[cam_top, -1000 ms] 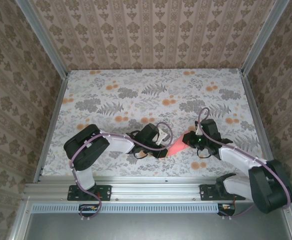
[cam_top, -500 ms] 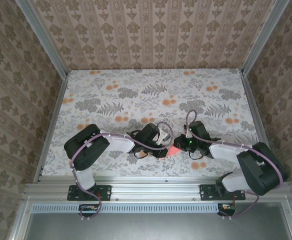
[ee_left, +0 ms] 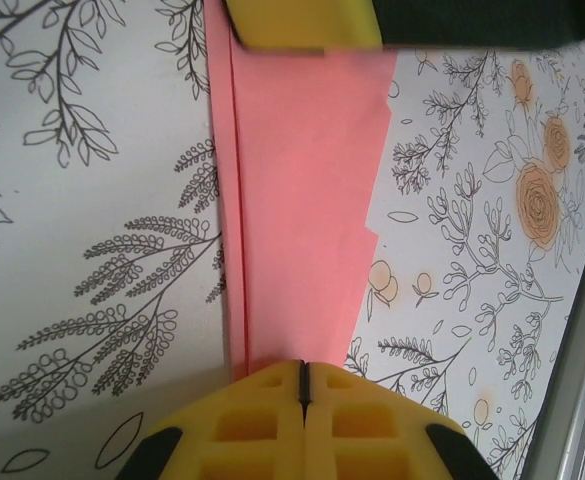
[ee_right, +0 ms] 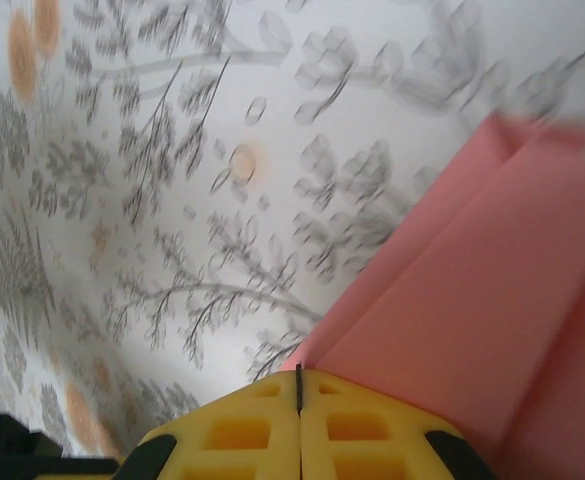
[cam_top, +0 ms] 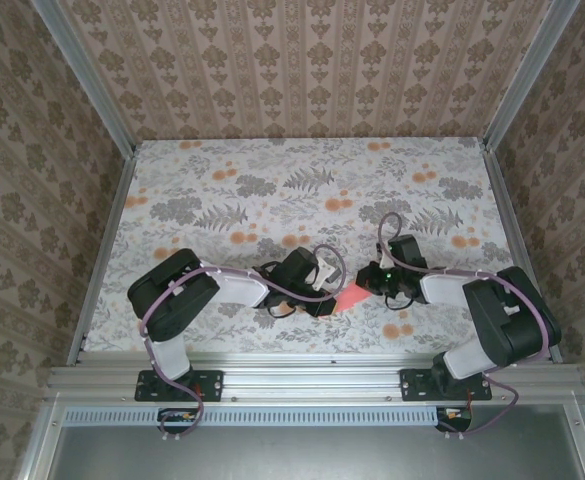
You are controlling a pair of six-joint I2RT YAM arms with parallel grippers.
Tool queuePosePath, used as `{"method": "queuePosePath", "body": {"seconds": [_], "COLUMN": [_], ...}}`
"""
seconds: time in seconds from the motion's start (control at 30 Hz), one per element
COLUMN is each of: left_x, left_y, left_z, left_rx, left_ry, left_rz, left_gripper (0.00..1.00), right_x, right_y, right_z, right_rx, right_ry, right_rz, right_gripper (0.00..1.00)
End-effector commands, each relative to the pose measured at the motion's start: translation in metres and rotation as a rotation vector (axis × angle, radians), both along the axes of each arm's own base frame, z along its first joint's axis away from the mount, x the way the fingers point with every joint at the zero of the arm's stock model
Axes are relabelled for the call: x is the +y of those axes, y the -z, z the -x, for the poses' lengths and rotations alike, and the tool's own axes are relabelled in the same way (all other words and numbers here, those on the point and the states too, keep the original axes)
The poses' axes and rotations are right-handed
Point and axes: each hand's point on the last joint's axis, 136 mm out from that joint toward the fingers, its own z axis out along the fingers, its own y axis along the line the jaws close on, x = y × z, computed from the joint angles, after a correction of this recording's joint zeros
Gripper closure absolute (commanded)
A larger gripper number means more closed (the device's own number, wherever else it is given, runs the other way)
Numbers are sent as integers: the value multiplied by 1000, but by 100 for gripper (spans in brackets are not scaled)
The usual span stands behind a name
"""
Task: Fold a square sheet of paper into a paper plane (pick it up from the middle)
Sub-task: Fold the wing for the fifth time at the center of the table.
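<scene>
The salmon-pink sheet of paper point(cam_top: 353, 297) lies folded on the flowered table as a slim tapering dart, the paper plane, with lengthwise folds point(ee_left: 302, 200). My left gripper point(cam_top: 326, 303) is shut, its yellow fingertips point(ee_left: 303, 368) resting on the narrow end. My right gripper point(cam_top: 370, 285) is shut too, its tips point(ee_right: 299, 372) on the paper's edge point(ee_right: 472, 300) at the wide end. The right gripper's yellow fingers point(ee_left: 302, 25) show at the top of the left wrist view, on the paper. Neither pair of jaws has paper pinched between them.
The flower-printed table cover point(cam_top: 302, 190) stretches free behind the arms. A metal rail point(cam_top: 312, 375) runs along the near edge, and patterned walls point(cam_top: 302, 70) close in the left, back and right sides.
My right gripper slid left along the paper toward the left gripper, then drew back a little to the right. The left arm and the paper stayed put.
</scene>
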Motion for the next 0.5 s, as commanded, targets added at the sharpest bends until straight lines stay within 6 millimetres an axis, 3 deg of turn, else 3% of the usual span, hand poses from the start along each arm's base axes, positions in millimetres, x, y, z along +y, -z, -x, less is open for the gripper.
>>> {"method": "queuePosePath", "body": {"seconds": [0.0,0.47], "left_x": [75,62], "left_y": [69,51], "left_z": [43,44], "left_rx": [169,166], "left_ry": [-12,-4], "left_rz": [-336,-296], "left_gripper": [100,100], "right_x": [-37,-67], "right_y": [8,-5], "right_z": [-22,-49], "right_rx": [-32,-59], "right_ry": [120,186], "right_rz": [121,94], "right_gripper": [92,92]}}
